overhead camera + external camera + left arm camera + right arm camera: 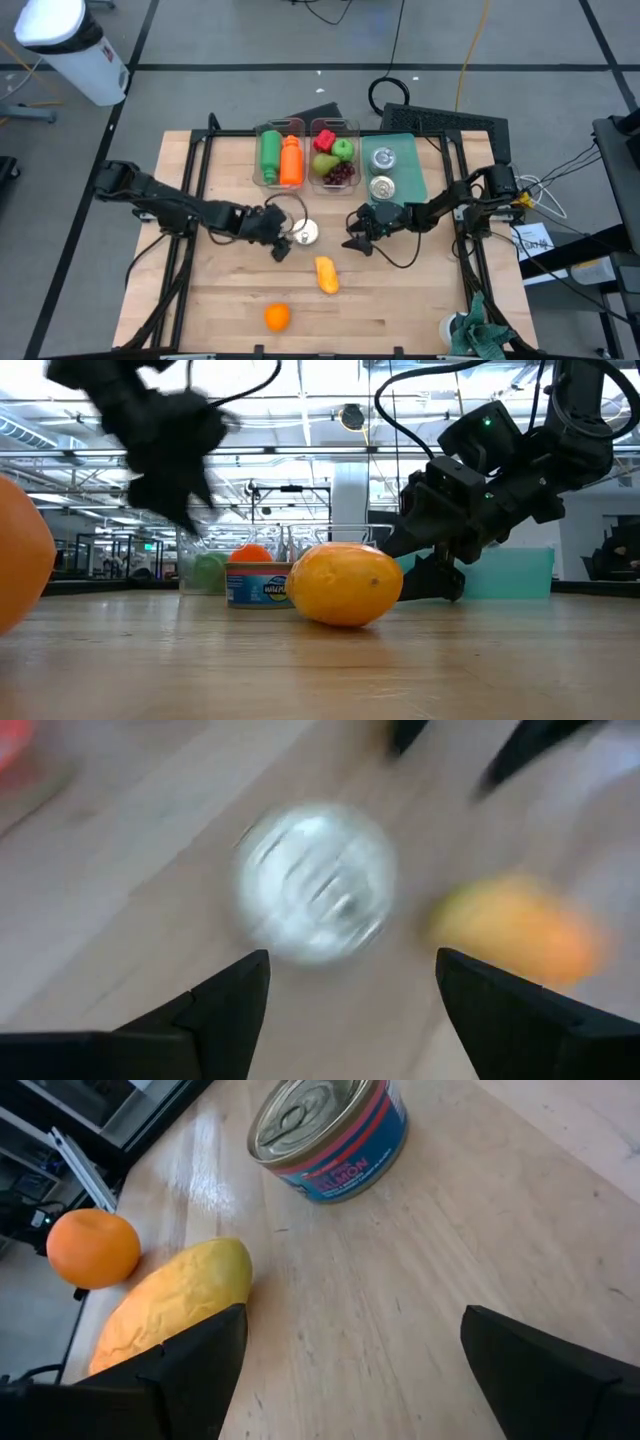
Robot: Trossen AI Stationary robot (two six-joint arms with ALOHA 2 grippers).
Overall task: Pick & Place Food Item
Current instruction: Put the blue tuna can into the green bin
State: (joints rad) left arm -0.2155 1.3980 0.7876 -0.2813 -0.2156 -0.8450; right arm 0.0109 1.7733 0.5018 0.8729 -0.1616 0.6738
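Both grippers are hanging with fingers spread wide and holding nothing: the left gripper (284,243) is hovering just beside the salmon can (306,233), which is standing upright on the wooden tabletop (400,300), while the right gripper (356,238) is sitting low on the can's other side. Lying between and slightly nearer the front edge is the yellow mango (326,275), apart from both grippers, and the orange (277,317) is resting farther forward, well clear of them.
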